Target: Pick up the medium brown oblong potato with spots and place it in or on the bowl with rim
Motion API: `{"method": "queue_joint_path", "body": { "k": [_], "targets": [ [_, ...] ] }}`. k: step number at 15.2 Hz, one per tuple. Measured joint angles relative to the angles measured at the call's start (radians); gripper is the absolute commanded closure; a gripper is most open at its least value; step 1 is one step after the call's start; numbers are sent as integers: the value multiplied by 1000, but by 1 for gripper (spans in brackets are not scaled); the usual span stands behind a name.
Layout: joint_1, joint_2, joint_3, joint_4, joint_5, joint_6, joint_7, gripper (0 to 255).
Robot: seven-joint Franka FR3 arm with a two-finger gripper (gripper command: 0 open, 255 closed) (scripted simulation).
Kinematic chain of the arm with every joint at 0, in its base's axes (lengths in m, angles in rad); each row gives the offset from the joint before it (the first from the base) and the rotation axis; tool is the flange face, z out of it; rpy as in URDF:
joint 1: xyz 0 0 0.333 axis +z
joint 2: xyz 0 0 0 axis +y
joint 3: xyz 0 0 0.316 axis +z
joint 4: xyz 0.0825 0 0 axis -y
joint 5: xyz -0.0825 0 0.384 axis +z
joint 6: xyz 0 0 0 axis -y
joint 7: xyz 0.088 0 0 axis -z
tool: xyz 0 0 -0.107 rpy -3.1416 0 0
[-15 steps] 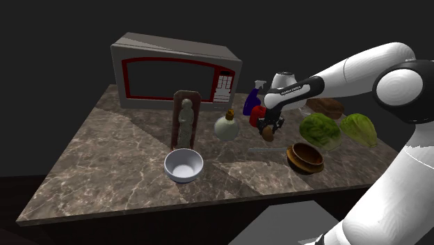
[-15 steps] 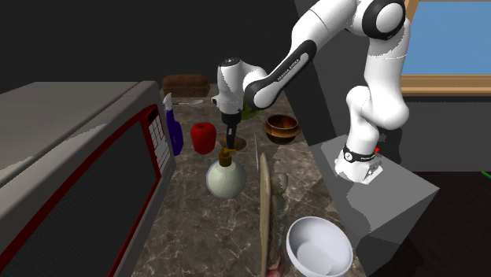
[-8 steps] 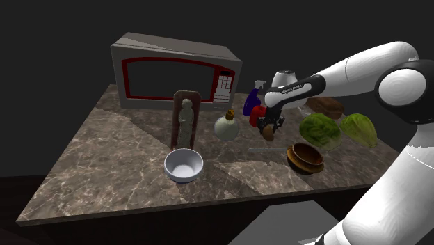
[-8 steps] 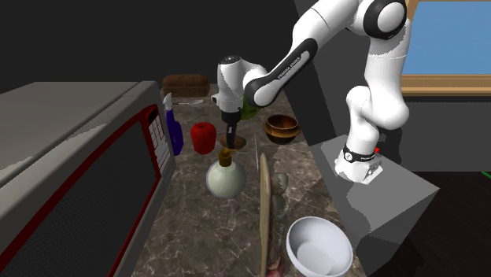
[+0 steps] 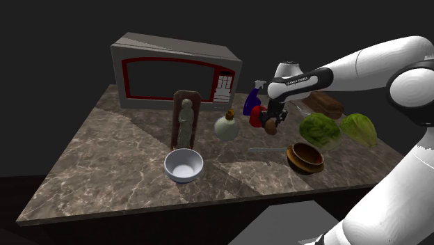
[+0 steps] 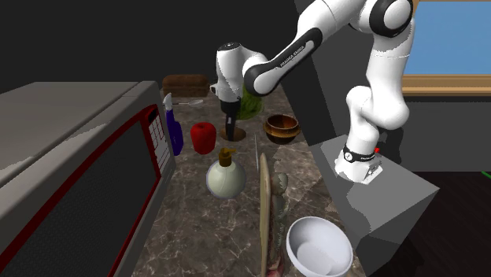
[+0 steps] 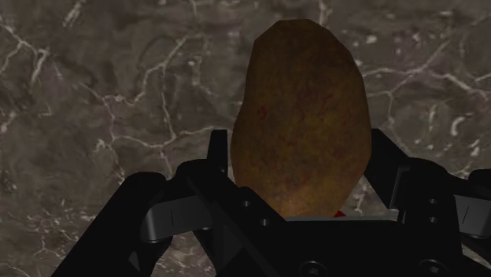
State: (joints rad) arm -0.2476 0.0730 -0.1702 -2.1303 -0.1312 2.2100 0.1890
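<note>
Potato (image 7: 303, 118) is already off the worktop (image 5: 125, 149): your pincer (image 7: 300, 149) is clenched on it, one finger on each side, with bare marble showing beneath. In the shoulder view it hangs in the air just beside a red thing (image 5: 257, 113) and near the green lettuce (image 5: 320, 130). The pickup looks done, and the placing is still left to you. A brown bowl (image 5: 306, 156) sits close by, and a white bowl (image 5: 183, 166) lies farther toward that view's left. Both look empty, and I cannot say which one you mean.
</note>
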Motion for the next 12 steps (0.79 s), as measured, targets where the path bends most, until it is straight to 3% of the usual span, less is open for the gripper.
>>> {"method": "queue_joint_path", "body": {
  "k": [12],
  "targets": [
    [4,-71,3,84,-2,-154,-10,255]
  ]
}}
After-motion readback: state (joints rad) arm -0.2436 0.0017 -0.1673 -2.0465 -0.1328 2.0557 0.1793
